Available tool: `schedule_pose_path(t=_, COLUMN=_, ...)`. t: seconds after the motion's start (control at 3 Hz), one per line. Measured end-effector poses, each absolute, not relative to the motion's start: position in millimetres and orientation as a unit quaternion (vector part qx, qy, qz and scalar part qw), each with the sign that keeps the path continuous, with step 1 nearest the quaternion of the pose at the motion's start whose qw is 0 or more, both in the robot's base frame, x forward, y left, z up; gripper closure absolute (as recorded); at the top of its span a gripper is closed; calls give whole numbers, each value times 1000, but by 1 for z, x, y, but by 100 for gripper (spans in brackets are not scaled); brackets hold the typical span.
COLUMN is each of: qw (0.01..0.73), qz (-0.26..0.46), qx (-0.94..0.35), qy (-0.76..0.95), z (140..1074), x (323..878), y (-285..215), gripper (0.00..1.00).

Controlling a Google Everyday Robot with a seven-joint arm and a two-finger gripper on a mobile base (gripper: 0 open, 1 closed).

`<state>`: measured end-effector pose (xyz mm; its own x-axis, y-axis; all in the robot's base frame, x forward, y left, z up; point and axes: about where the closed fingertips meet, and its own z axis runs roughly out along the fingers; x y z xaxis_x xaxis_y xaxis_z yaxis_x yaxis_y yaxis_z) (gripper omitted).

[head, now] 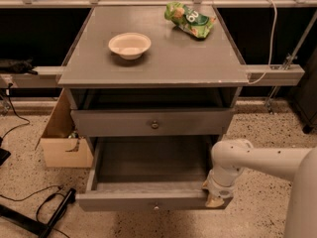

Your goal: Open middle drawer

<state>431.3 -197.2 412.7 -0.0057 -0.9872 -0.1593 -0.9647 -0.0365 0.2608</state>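
Observation:
The middle drawer (148,200) is pulled far out of the grey cabinet, showing its wide shallow grey tray and the small round knob (156,208) at the centre of its front. The tray holds nothing. My gripper (214,200), at the end of the white arm (257,160), sits low against the drawer's front right corner, to the right of the knob. The drawer above (152,122), with a taller front and a bigger knob (155,125), stands slightly out, with a dark gap over it.
On the cabinet top (198,63) are a white bowl (130,45) and a green snack bag (190,19). An open cardboard box (63,143) stands on the floor to the left. Black cables and a stand foot (47,217) lie at lower left.

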Motion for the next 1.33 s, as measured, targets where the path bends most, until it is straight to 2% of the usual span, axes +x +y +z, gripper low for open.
schedule_pose_path(t=1.33, qw=38, qz=-150, qx=704, qy=-693, z=413, x=451, y=-193, gripper=100)
